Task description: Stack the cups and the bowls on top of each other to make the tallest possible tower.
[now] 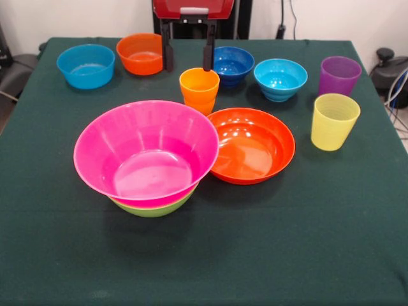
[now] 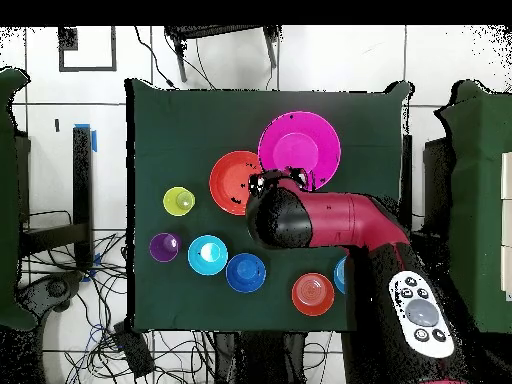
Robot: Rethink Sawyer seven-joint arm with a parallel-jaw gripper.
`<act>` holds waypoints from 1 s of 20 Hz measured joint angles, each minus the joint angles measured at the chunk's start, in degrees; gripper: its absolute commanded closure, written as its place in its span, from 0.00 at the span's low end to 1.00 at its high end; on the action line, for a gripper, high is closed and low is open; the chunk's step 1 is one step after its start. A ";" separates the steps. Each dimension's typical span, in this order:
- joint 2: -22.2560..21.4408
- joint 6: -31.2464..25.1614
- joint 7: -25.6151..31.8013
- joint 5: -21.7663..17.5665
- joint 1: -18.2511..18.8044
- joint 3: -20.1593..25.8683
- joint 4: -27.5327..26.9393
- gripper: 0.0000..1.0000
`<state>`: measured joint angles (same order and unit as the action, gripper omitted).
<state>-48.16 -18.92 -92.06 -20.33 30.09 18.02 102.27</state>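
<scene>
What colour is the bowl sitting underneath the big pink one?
Lime green; only its edge peeks out below the pink bowl. The front view shows it best.

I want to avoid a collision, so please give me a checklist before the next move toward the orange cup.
1. End effector open: ok, its two fingers stand apart.
2. End effector holds nothing: ok.
3. Orange cup upright: ok.
4. End effector centred over the cup: cannot tell; the arm hides the cup from above.
5. Pink bowl nested in the lime green bowl: ok.
6. Shallow orange bowl free of the cup: cannot tell.
</scene>
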 measured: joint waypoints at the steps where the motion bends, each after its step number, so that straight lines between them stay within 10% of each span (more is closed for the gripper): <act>1: 0.11 0.17 0.00 0.00 0.00 0.00 0.03 0.00; 20: 4.52 6.99 0.00 -1.84 1.32 0.90 1.21 0.00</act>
<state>-43.65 -11.93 -92.06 -22.16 31.41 18.92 103.48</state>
